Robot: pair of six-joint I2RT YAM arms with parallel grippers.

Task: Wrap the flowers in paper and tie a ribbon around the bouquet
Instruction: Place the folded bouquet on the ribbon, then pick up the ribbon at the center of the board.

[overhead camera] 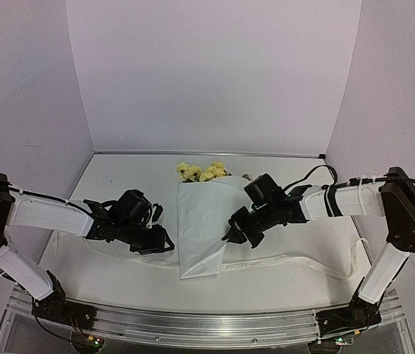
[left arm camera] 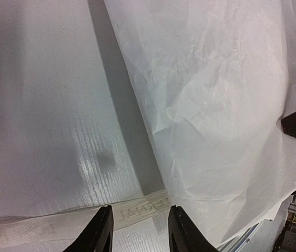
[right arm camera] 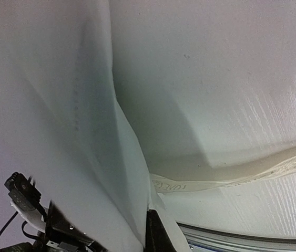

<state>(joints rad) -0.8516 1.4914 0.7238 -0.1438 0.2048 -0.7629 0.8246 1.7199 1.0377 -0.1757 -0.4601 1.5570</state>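
At the centre of the table (overhead camera: 119, 177) lies the paper (overhead camera: 203, 228), folded into a cone over the flowers (overhead camera: 201, 172), whose yellow heads poke out at its 12 o'clock end. Beneath the cone's 6 o'clock end the ribbon (overhead camera: 281, 259) runs flat across the table from 9 to 3 o'clock. At the paper's 3 o'clock edge the right gripper (overhead camera: 233, 236) is clamped on a raised fold of paper. At 8 o'clock, just beside the paper, the left gripper (overhead camera: 164, 243) has its jaws apart, the ribbon running crosswise under both fingertips.
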